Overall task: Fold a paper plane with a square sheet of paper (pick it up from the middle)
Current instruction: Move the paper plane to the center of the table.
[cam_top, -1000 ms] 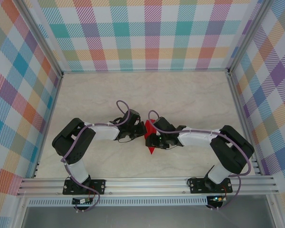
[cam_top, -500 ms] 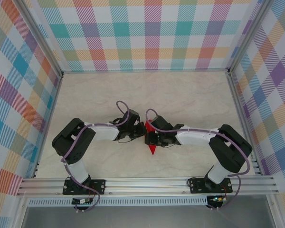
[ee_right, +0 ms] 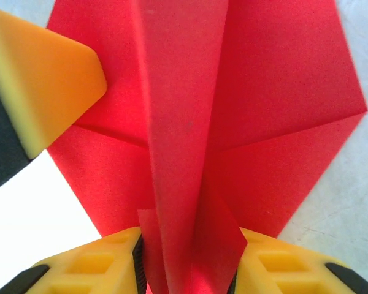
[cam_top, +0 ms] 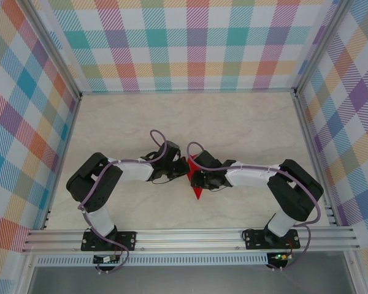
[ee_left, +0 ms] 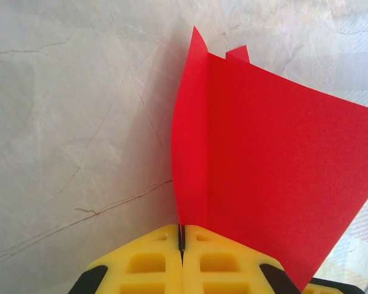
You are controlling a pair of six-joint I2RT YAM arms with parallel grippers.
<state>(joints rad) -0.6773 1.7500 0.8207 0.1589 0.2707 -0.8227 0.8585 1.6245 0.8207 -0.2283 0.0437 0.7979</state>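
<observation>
Tabletop [cam_top: 233,122]: half-folded paper plane [cam_top: 197,191] sits mid-tabletop, nearer the near edge. Left gripper [ee_left: 181,242] jaws are clamped on the paper's edge. Right gripper [ee_right: 187,263] jaws bracket the centre ridge; can't tell if pinched. Light, floppy, creases easily, so grip the layered folds.

The left arm [cam_top: 132,170] and right arm [cam_top: 251,176] are black with white middle parts. Purple cables [cam_top: 164,144] loop over them. The fingers [ee_left: 147,263] are yellow with square holes.

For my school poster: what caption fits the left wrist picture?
Left gripper pinches the folded red paper, pale table behind.
</observation>
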